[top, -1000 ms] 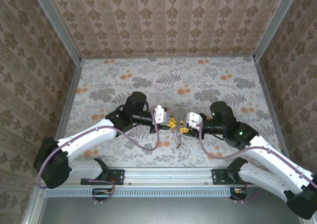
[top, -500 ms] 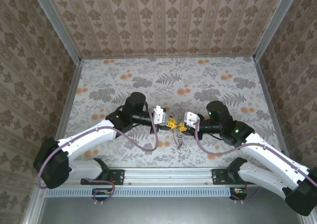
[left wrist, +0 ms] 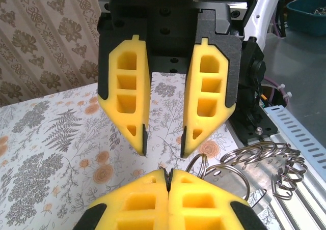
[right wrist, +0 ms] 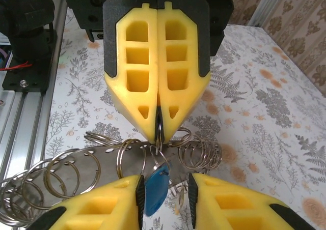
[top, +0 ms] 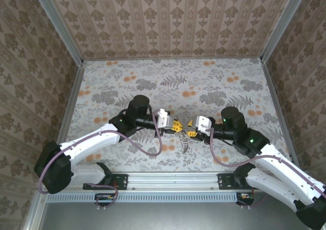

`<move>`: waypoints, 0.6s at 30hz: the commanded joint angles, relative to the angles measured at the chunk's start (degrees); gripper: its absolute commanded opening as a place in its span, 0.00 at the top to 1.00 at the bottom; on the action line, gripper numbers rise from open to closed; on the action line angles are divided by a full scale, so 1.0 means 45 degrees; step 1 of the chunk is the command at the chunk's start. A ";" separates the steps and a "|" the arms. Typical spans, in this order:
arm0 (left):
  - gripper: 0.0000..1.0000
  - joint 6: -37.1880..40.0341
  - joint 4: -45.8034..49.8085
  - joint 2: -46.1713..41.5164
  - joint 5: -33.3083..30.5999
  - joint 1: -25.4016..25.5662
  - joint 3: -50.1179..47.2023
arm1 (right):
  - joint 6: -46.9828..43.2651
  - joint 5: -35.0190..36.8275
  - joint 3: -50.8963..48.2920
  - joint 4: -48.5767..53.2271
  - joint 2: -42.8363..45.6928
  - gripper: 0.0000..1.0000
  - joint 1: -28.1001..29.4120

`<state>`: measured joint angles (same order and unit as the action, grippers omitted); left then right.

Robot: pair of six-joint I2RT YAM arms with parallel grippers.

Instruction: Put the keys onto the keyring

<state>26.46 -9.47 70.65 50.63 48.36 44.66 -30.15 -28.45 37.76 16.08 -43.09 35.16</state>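
Observation:
My left gripper [top: 177, 126] and right gripper [top: 190, 132] meet tip to tip above the near middle of the table. The left gripper [right wrist: 159, 132] is shut on a thin metal ring of the keyring [right wrist: 168, 153], a bunch of split rings on a perforated metal strip. From that ring hangs the blue-headed key [right wrist: 156, 192], between the fingers of my open right gripper [right wrist: 163, 189]. In the left wrist view the left gripper [left wrist: 168, 171] is shut, the right gripper [left wrist: 163, 147] faces it open, and the rings [left wrist: 239, 161] hang beside them. The yellow-orange key is out of view.
The rest of the ring bunch [top: 184, 144] dangles below the grippers over the flowered tabletop [top: 127, 82]. Patterned walls close in the sides and back. The metal rail [top: 173, 179] with the arm bases runs along the near edge.
The right gripper came in toward the left one, then backed off slightly to the right, its arm swinging right. The left gripper stayed in place, shut on the ring.

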 commanded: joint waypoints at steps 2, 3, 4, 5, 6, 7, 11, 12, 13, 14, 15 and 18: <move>1.00 -0.0237 -0.0420 -0.0288 0.0587 0.0111 0.0016 | -0.0404 -0.0247 0.0380 0.0330 -0.0363 0.68 -0.0059; 1.00 -0.0239 -0.0433 -0.0288 0.0589 0.0132 0.0037 | -0.0462 -0.0325 0.0463 0.0347 -0.0519 0.68 -0.0049; 1.00 -0.0235 -0.0403 -0.0288 0.0585 0.0132 0.0044 | -0.0550 -0.0378 0.0568 0.0380 -0.0744 0.69 -0.0059; 1.00 -0.0235 -0.0408 -0.0290 0.0613 0.0151 0.0062 | -0.0611 -0.0383 0.0663 0.0391 -0.0949 0.69 -0.0058; 1.00 -0.0221 -0.0404 -0.0290 0.0633 0.0157 0.0055 | -0.0643 -0.0373 0.0736 0.0383 -0.1106 0.70 -0.0059; 1.00 -0.0219 -0.0384 -0.0292 0.0643 0.0186 0.0091 | -0.0687 -0.0386 0.0805 0.0343 -0.1229 0.72 -0.0059; 1.00 -0.0215 -0.0356 -0.0271 0.0604 0.0230 0.0096 | -0.0707 -0.0629 0.0983 0.0249 -0.1411 0.76 -0.0059; 1.00 -0.0215 -0.0350 -0.0271 0.0595 0.0239 0.0128 | -0.0726 -0.0643 0.0975 0.0233 -0.1387 0.76 -0.0059; 1.00 -0.0215 -0.0345 -0.0249 0.0588 0.0248 0.0128 | -0.0763 -0.0668 0.1000 0.0243 -0.1354 0.77 -0.0058; 1.00 -0.0242 -0.0346 -0.0230 0.0575 0.0232 0.0145 | -0.0794 -0.0707 0.1018 0.0305 -0.1317 0.79 -0.0061; 1.00 -0.0237 -0.0351 -0.0223 0.0552 0.0239 0.0169 | -0.0833 -0.0757 0.1053 0.0398 -0.1292 0.81 -0.0059; 1.00 -0.0291 -0.0428 -0.0193 0.0499 0.0254 0.0201 | -0.0946 -0.0906 0.1102 0.0682 -0.1335 0.93 -0.0059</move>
<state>26.39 -9.45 70.65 51.24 49.10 44.66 -33.56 -30.15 40.58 17.10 -49.56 35.11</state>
